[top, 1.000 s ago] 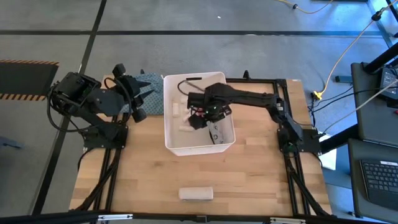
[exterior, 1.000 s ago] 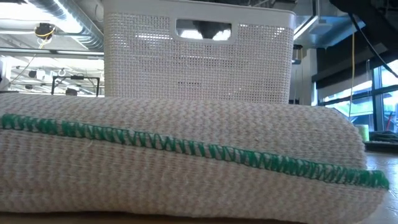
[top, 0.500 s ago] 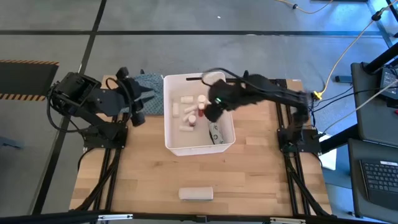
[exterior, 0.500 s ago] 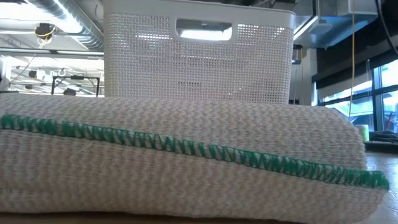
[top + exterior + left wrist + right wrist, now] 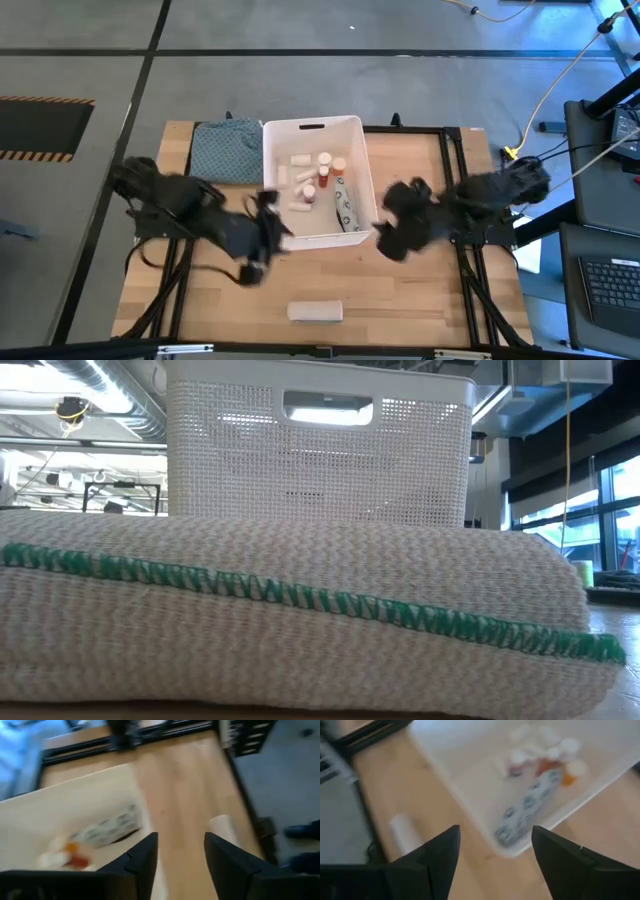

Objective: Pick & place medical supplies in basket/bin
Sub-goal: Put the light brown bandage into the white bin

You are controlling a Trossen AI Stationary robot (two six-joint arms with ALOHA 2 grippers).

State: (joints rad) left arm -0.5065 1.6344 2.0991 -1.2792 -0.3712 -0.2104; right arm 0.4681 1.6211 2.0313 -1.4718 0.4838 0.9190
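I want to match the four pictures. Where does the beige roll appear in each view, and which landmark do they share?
High view: beige roll lies alone on the wood near the bottom edge.
Low view: the roll fills the foreground, before the basket.
Left wrist view: its end shows beyond the fingers.
Right wrist view: it lies left of centre.
Shared landmark: the white basket.

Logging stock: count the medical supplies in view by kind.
Small white rolls or tubes in the white plastic bin: about 5
White- or orange-capped bottles: about 4
Grey-patterned white packet: 1
Beige roll on the wooden table: 1
Total: about 11
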